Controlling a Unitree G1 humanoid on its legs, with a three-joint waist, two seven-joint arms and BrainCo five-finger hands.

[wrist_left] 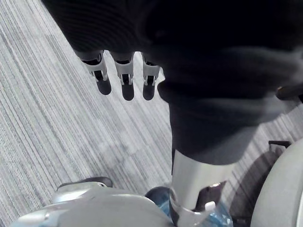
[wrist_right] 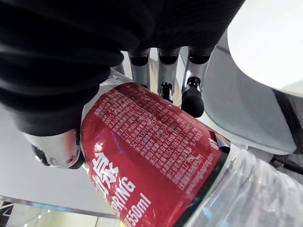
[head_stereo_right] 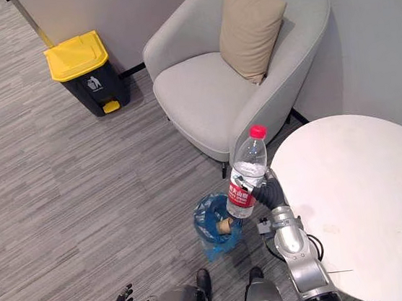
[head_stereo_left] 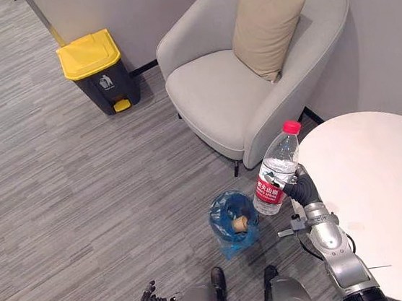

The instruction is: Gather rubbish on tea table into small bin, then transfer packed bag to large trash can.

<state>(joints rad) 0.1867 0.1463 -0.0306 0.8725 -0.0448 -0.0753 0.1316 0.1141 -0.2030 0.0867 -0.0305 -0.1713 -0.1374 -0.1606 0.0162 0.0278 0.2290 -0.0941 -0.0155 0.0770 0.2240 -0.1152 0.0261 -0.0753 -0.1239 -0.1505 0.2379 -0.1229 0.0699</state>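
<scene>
Gathering step: right hand (head_stereo_left: pixel 297 185) clamped round the upright bottle (head_stereo_left: pixel 276 169); the blue-bagged bin (head_stereo_left: pixel 232 223) sits below and left of it, so next calls for swinging over and letting go

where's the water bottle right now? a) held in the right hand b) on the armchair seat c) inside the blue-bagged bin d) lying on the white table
a: the right hand curls its fingers round the bottle, holding it upright.
</scene>
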